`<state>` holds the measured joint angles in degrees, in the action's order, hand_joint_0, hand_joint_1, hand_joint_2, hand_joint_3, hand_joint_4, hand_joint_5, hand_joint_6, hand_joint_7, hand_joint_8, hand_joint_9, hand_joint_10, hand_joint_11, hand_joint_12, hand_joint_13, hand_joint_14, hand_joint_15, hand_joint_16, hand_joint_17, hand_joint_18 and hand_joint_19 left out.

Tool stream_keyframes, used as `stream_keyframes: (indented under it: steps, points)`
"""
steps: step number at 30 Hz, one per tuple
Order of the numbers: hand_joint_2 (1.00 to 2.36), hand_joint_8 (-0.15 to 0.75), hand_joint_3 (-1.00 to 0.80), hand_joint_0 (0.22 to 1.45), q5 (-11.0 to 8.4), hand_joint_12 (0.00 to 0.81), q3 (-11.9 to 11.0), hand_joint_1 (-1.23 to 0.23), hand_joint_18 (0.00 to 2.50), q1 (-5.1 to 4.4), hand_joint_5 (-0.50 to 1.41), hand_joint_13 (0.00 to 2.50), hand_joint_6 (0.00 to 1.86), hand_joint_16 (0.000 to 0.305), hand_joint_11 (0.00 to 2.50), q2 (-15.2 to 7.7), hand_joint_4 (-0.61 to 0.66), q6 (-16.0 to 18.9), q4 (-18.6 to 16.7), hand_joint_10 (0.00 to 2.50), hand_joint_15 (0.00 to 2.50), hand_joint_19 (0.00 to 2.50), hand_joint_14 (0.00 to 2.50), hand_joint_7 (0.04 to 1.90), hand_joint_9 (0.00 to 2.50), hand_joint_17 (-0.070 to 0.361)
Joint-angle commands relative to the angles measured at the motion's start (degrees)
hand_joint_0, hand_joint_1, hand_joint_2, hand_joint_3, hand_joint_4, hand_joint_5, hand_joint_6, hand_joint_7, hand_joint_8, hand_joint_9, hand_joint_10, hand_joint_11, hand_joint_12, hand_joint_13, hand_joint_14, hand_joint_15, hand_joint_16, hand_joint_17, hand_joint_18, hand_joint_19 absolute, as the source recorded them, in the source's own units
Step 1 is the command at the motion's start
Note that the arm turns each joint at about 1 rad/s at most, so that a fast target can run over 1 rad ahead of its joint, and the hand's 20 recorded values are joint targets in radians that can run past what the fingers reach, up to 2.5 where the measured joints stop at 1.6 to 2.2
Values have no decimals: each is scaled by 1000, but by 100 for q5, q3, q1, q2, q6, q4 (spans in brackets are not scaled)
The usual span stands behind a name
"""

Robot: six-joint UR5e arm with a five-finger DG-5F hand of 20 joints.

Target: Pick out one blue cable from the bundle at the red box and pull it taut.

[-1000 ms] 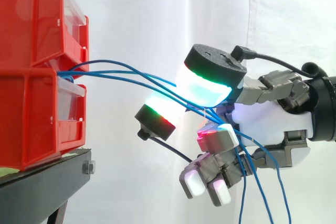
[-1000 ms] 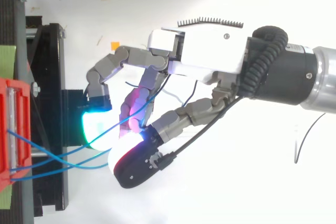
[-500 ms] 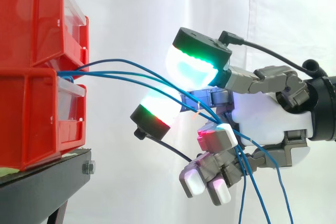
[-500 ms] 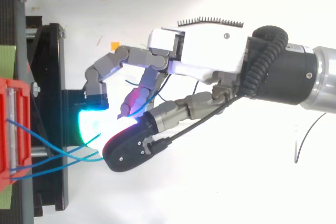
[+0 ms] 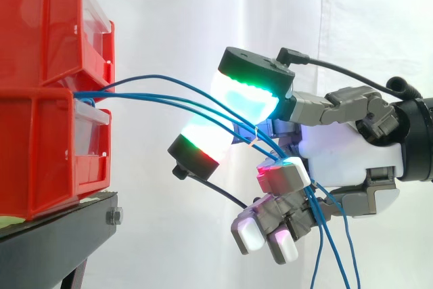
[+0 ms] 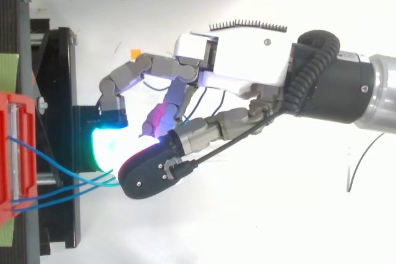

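Observation:
Three thin blue cables [image 5: 135,94] come out between the two stacked red boxes [image 5: 40,147] and sag across to my hand [image 5: 345,160]. They pass through the narrow gap between the thumb's green-glowing pad [image 5: 243,93] above and a fingertip pad [image 5: 199,143] below, without being clamped. They then run over a red-glowing fingertip [image 5: 281,175] and hang down past the palm. The lower fingers are curled with white pads. From above, the cables [image 6: 62,190] leave the red box [image 6: 12,153] and vanish under the thumb [image 6: 148,174] of the hand [image 6: 241,60].
The red boxes sit on a black stand [image 5: 54,235], whose frame [image 6: 59,91] lies just left of the fingertips. A white curtain hangs behind. The arm comes in from the right.
The thumb has swung forward and up towards the boxes, now lying over the lower fingertip. The cables now hang closer together below the hand.

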<state>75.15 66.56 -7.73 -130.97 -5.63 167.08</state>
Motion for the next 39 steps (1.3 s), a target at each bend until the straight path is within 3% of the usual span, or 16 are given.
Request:
stream_keyframes:
  steps: [1,9,18,30,39]
  points:
    - [1008,269,-405,622,0,405,-3,-693,907,0,-62,1016,788,54,770,2,-56,0,0,28,571,805,22,1125,1417,122]
    - [1007,280,-413,624,0,407,-3,-692,911,0,-72,1017,814,54,762,2,-26,-8,0,26,563,809,21,1078,1409,122]
    - [1000,304,-500,509,-18,434,-3,-497,926,-9,-78,1027,821,61,753,-7,19,-17,0,25,560,810,20,1030,1416,138]
    - [1000,318,-500,468,-18,450,-3,-714,951,-18,-81,1036,825,65,754,-7,49,-26,0,28,559,785,21,1015,1402,146]
    - [1001,293,-487,612,-27,412,-3,-726,909,-26,-83,1012,836,56,771,2,16,-26,0,26,569,817,21,1042,1398,126]
